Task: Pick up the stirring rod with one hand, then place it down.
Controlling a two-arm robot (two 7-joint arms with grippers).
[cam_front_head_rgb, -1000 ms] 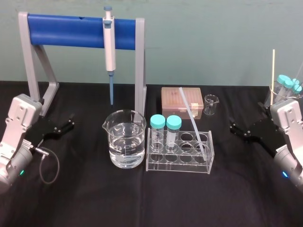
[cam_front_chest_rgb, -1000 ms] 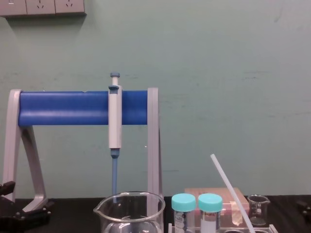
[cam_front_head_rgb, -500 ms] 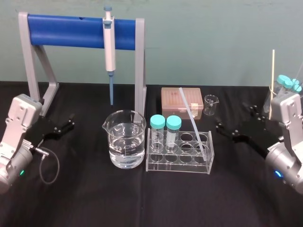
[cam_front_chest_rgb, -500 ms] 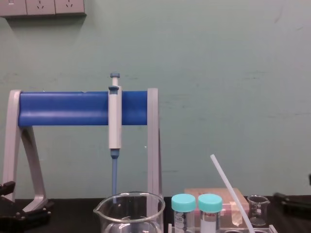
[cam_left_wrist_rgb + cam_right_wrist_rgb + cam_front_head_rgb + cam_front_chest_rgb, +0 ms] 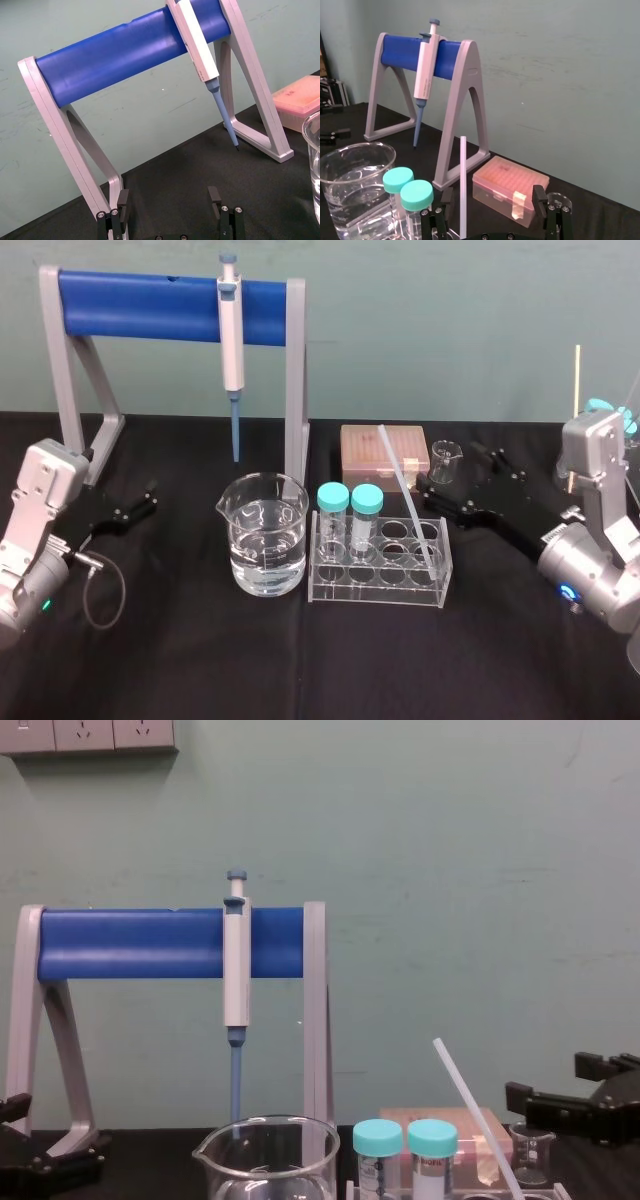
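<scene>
Right gripper (image 5: 448, 466) has its jaws apart. The stirring rod (image 5: 405, 490) is just ahead of its fingertips, not gripped, leaning tilted in the clear tube rack (image 5: 378, 596). Left gripper (image 5: 140, 505) idle well off to the left, jaws apart.

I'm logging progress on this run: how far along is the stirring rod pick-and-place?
Done: nothing yet; the stirring rod leans in the tube rack, ungripped. In hand: the right gripper, fingers open, hovers just short of the rod. Left: close on it, lift it, set it down. The left gripper sits parked at the left side of the table.
</scene>
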